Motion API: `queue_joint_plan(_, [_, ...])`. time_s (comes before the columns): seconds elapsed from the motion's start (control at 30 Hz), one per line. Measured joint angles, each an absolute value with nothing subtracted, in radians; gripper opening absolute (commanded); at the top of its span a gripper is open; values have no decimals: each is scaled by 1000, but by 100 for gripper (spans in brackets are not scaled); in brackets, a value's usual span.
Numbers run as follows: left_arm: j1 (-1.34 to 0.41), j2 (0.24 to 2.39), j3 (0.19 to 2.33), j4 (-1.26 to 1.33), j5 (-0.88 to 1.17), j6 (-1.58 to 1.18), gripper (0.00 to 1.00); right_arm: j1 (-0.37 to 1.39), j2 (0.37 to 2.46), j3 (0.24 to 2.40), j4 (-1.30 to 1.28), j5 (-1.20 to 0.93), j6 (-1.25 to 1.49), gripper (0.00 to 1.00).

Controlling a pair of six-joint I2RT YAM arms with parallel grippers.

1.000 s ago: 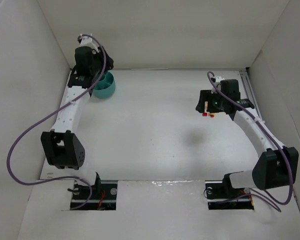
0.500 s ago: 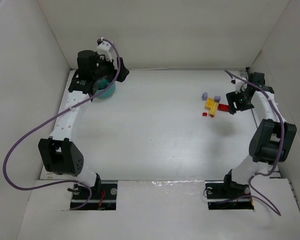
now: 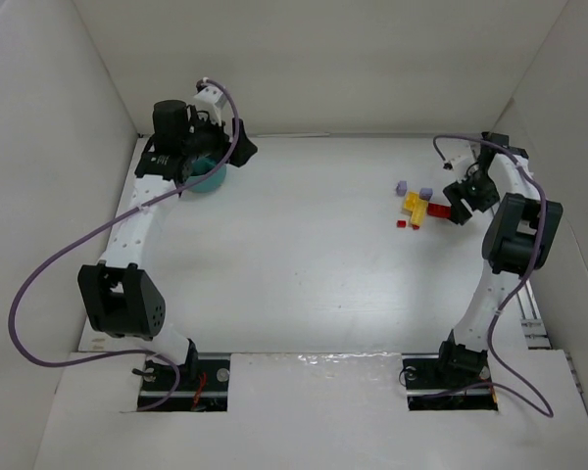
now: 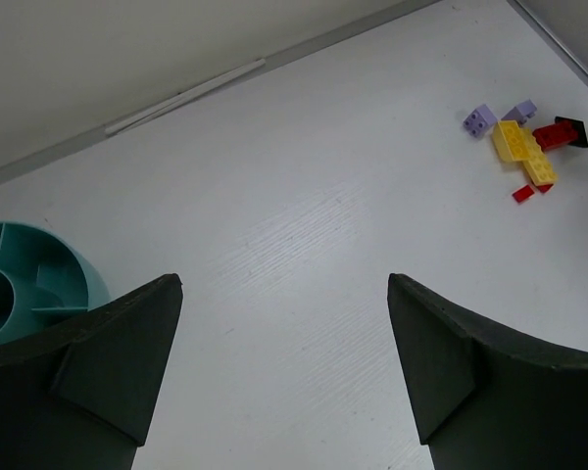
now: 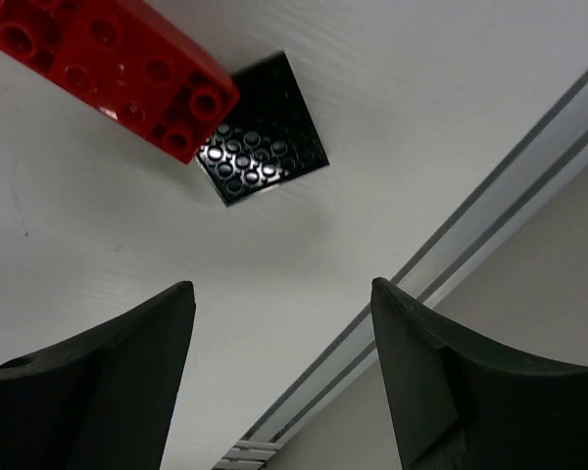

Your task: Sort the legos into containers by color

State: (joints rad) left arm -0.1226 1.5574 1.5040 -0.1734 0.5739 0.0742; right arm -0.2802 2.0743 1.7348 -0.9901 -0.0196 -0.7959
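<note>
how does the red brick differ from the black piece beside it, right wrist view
The red brick is oblong with a few large studs; the black piece is square with many small ones. The red brick runs off the picture's edge; the black piece has a corner hidden by the brick. Both lie on the table, meeting at a corner.

Bare surface (image 3: 304, 255) lies between the teal bowl (image 3: 212, 180) at far left and the lego cluster (image 3: 415, 208) at far right. The left gripper (image 4: 282, 284) hangs beside the bowl, its arm covering part of it from above. The right gripper (image 5: 279, 289), fingers spread, faces a red brick (image 5: 108, 69) against a black plate (image 5: 263, 127). A rail (image 5: 490, 235) and what seems the side wall (image 5: 559, 323) crowd its other side.
</note>
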Motion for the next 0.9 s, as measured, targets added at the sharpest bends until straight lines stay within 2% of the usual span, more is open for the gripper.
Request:
queue_joint_plan(0.13, [-101, 1573, 1507, -176, 585, 70, 83, -263, 2140, 1802, -1009, -17, -801, 80])
queue_joint_plan(0.57, [-90, 1628, 1534, -213, 602, 71, 87, -214, 2249, 1878, -1011, 2, -818, 80])
queue_joint_plan(0.9, [-90, 1647, 1567, -231, 610, 77, 88, -213, 2268, 1885, -1015, 9, -887, 75])
